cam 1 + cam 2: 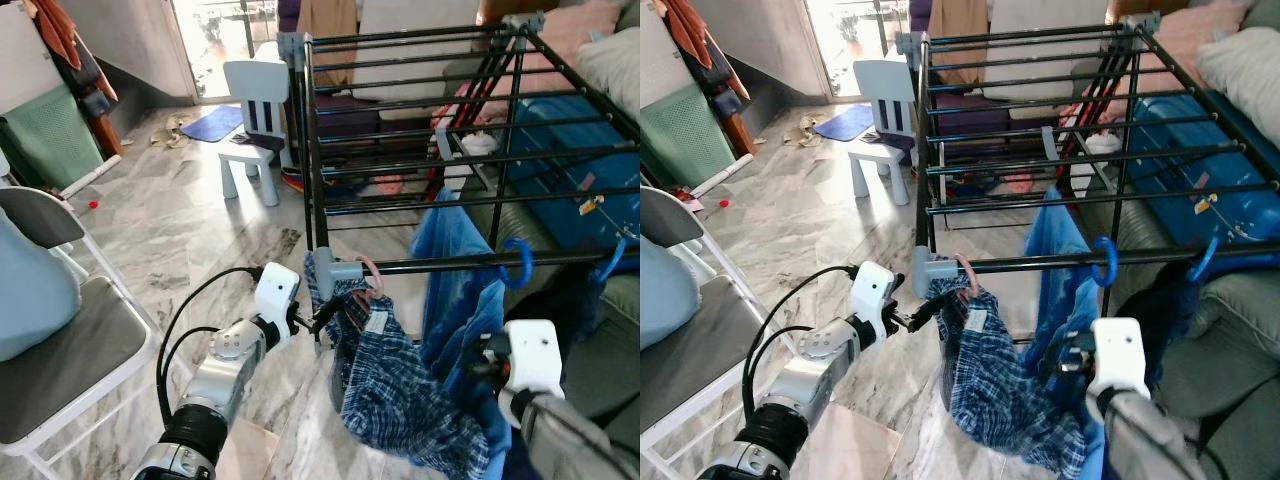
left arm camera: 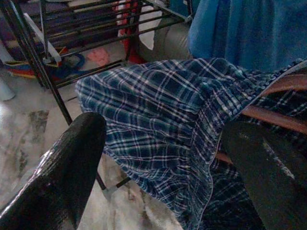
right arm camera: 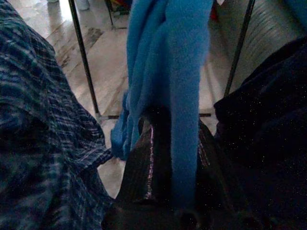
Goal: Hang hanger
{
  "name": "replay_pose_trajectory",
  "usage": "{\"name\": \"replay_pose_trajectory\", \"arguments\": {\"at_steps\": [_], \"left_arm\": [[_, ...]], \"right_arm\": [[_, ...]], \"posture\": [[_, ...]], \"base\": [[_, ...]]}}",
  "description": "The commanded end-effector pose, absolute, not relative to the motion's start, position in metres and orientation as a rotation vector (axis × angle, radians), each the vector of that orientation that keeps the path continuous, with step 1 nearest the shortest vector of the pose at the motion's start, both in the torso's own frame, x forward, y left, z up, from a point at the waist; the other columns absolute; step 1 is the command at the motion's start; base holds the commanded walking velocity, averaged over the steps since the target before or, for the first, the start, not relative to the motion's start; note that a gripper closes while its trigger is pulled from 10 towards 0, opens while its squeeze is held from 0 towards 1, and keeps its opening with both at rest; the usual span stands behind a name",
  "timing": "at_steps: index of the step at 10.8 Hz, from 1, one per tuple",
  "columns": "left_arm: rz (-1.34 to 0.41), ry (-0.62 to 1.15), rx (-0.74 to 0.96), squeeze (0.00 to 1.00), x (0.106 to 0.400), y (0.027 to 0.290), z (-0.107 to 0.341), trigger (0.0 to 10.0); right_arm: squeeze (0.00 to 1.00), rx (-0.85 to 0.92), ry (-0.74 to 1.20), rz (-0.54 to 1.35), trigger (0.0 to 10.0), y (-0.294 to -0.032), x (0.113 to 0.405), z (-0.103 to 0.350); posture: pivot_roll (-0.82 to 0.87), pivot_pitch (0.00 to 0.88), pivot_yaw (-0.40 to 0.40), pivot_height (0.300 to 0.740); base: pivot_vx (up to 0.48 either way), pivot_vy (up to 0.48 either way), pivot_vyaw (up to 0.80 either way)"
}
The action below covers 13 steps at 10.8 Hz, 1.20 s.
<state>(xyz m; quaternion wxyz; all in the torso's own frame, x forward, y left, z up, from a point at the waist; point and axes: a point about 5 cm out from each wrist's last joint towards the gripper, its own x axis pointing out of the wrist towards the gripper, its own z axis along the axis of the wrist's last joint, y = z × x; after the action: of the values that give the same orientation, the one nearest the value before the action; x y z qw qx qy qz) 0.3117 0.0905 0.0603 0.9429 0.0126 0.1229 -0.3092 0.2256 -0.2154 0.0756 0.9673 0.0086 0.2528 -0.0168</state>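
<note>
**Plaid garment on its hanger at the rack's front corner**

Here the left gripper [image 2: 158,158] has its two black fingers [image 2: 62,177] spread wide, with the plaid garment [image 1: 395,385] between and just beyond them and nothing pinched. The right gripper [image 3: 172,143] is closed on a strip of blue cloth [image 3: 180,72], which runs down between its fingers. Outward from the left gripper, the hanger [image 1: 368,275] hooks over the front bar of the black drying rack [image 1: 420,160], just beside the rack's grey front corner joint, with the plaid garment drooping from it. The blue cloth hangs from the same bar, beside the plaid. Two blue hooks [image 1: 520,262] sit further along that bar. To the left of the rack stands a small white chair [image 1: 255,120].
</note>
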Motion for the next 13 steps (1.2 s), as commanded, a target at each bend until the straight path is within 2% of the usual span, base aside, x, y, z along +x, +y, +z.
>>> {"name": "replay_pose_trajectory", "arguments": {"at_steps": [1,3,5,13], "left_arm": [[-0.632,0.242,0.048,0.0,0.316,0.093,0.064,10.0],[-0.639,0.242,0.05,0.0,0.315,0.09,0.063,10.0],[-0.628,0.246,0.053,0.0,0.315,0.093,0.062,10.0],[-0.637,0.267,0.068,0.0,0.313,0.092,0.059,10.0]], "right_arm": [[0.0,0.064,0.426,-0.011,10.0,-0.216,0.245,0.095],[0.0,0.154,0.493,0.04,10.0,-0.212,0.254,0.087],[0.0,0.235,0.568,0.064,10.0,-0.206,0.248,0.071],[0.0,0.293,0.654,0.096,10.0,-0.2,0.233,0.055]], "posture": [[-0.07,0.0,0.072,0.74],[-0.06,0.0,0.065,0.74],[-0.05,0.0,0.055,0.74],[-0.06,0.0,0.06,0.74]], "base": [[0.0,0.0,0.0],[0.0,0.0,0.0],[0.0,0.0,0.0],[0.0,0.0,0.0]]}}
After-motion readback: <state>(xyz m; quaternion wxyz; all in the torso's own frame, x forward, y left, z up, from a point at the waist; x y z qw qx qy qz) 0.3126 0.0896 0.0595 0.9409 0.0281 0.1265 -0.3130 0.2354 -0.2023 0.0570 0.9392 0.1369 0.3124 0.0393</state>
